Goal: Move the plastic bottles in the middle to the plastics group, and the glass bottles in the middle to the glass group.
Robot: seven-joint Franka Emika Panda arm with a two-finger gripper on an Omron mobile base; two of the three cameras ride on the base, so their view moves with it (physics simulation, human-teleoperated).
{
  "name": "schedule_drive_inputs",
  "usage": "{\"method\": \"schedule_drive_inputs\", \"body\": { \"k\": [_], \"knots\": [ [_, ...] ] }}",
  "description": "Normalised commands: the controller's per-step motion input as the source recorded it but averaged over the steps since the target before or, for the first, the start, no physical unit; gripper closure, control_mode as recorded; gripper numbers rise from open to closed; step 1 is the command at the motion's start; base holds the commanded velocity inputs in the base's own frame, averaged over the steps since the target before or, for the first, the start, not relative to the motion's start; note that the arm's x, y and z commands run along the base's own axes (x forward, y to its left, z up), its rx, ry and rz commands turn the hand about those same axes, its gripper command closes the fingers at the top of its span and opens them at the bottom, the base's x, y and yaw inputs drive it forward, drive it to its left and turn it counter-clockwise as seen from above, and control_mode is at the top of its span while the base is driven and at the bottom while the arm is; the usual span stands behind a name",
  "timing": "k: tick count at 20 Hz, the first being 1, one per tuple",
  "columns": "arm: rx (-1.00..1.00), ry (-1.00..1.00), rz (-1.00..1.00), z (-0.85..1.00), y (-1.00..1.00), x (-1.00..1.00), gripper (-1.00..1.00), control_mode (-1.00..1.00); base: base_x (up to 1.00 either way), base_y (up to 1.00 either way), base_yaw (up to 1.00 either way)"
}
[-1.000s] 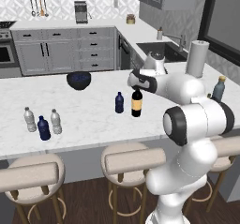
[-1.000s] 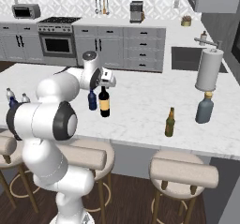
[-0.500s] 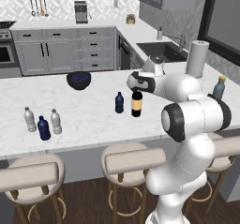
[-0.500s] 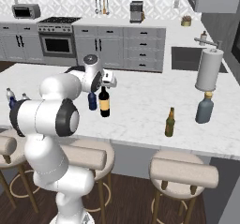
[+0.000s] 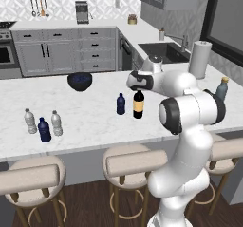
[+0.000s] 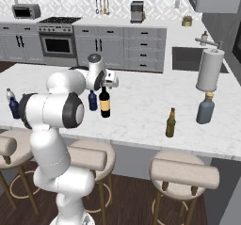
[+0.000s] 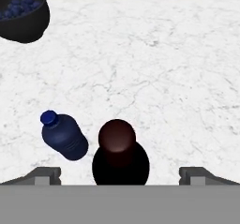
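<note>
Wine bottle (image 7: pixel 120 160) now stands directly beneath the claw (image 7: pixel 120 175), which has come lower over it, jaws spread wide; dark blue bottle (image 7: pixel 64 136) just left; grasp looks imminent.

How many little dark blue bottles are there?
2. The middle blue bottle stands beside the wine bottle; the left blue bottle sits between two clear bottles at the counter's end. The arm may hide more.

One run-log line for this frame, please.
phase: approach | gripper: open, above wine bottle, nothing held | blue bottle: upright beside it | glass group: far off along counter
</note>
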Motion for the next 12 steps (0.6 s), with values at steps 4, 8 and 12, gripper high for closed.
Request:
{"method": "schedule_drive_inputs", "body": {
  "k": [4, 8, 12],
  "knots": [
    [0.0, 0.0, 0.02, -0.2, 0.0, 0.0, -1.0, -1.0, 0.0, 0.0, 0.0],
    [0.0, 0.0, 0.01, -0.12, 0.0, 0.0, -1.0, -1.0, 0.0, 0.0, 0.0],
    [0.0, 0.0, 0.01, -0.12, 0.0, 0.01, -1.0, -1.0, 0.0, 0.0, 0.0]
  ]
}}
